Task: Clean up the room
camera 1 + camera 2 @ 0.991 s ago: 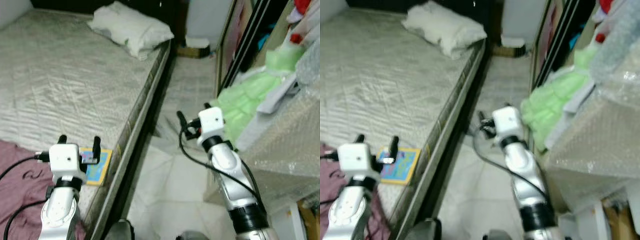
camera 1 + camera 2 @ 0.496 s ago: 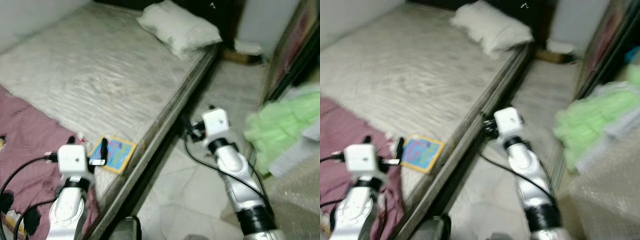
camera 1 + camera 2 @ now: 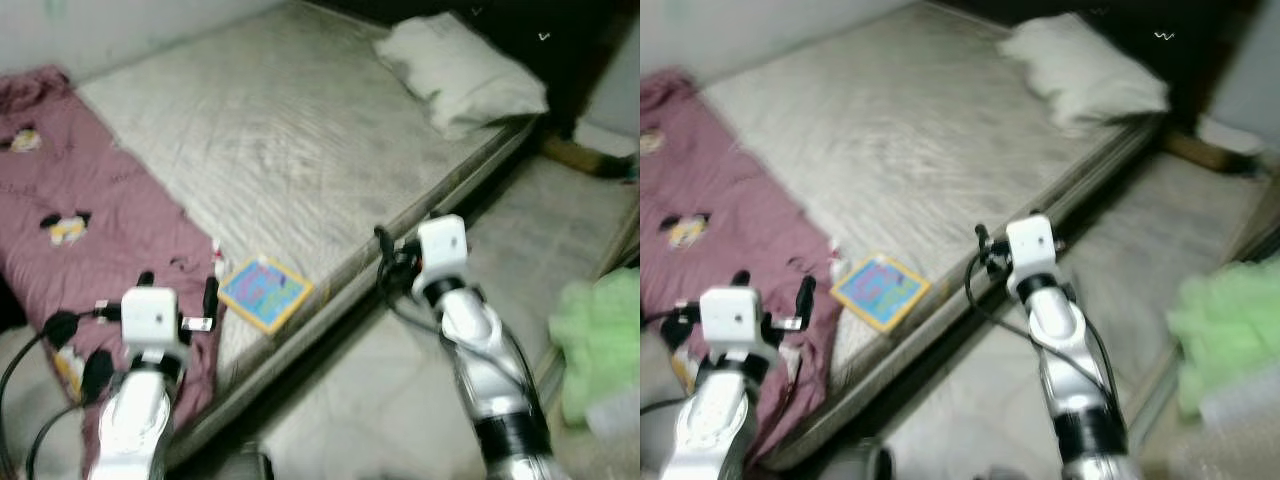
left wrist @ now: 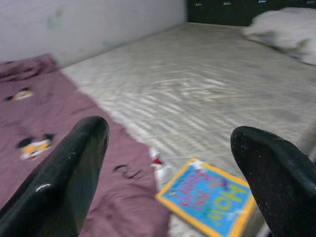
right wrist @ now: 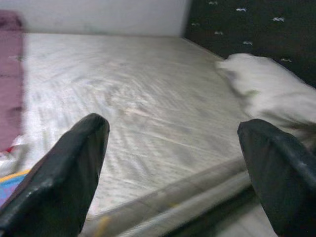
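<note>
Mattress [image 3: 300,150] bears book [image 4: 210,202] (lettering perhaps "HOW").

Head stereo pair high over the bed [image 3: 300,170]; both wrist views low across its mattress.

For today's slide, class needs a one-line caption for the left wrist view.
Open left gripper hovers near a colourful book lying beside a maroon blanket on a bare mattress.

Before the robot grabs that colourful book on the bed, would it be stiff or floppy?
The book looks thin and flat, so probably light and fairly stiff. It lies flush on the mattress, so the left gripper may struggle to get under its edge.
</note>
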{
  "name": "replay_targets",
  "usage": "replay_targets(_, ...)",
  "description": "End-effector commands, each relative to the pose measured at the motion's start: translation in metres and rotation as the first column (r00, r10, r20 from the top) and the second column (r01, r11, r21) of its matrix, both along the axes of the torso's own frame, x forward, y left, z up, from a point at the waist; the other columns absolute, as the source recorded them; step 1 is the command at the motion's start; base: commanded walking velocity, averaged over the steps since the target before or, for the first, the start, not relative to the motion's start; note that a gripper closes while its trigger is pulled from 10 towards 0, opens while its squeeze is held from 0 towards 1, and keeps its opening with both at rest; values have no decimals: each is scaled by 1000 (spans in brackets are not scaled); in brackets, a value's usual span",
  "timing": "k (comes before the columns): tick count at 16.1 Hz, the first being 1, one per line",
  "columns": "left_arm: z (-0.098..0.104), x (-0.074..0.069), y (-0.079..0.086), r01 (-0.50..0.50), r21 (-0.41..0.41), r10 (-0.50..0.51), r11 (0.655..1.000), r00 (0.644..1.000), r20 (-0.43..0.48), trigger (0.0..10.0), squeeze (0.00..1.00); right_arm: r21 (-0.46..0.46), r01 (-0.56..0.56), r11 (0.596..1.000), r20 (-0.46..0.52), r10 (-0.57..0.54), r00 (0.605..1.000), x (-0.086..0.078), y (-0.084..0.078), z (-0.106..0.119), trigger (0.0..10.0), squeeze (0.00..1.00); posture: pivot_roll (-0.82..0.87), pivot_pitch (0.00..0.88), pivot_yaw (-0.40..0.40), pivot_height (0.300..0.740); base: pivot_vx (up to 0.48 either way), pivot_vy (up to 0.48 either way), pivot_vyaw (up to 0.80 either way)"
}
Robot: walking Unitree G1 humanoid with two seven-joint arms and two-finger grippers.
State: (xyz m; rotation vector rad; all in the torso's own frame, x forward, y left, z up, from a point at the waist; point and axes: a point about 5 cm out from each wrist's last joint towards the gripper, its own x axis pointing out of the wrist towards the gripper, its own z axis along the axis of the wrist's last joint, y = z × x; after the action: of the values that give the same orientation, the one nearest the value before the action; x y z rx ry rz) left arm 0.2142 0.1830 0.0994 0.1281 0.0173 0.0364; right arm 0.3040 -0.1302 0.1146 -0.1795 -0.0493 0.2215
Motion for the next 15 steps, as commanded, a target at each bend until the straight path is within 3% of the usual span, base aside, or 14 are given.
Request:
replay_targets(1, -3, -2, 3, -14, 17, 14, 1000, 1000, -17, 10000, 0, 9, -23, 1000, -1, 23, 1000, -1, 6, 0, 10000, 0, -60, 93, -4, 740, 0, 0, 800)
replay_targets(15, -2, 3, 6, -12, 25, 12, 1000, 1000, -14, 10000, 0, 25, -33, 999, 16, 33, 999, 4, 12, 3, 10000, 0, -68, 92, 2, 740, 0, 0, 800)
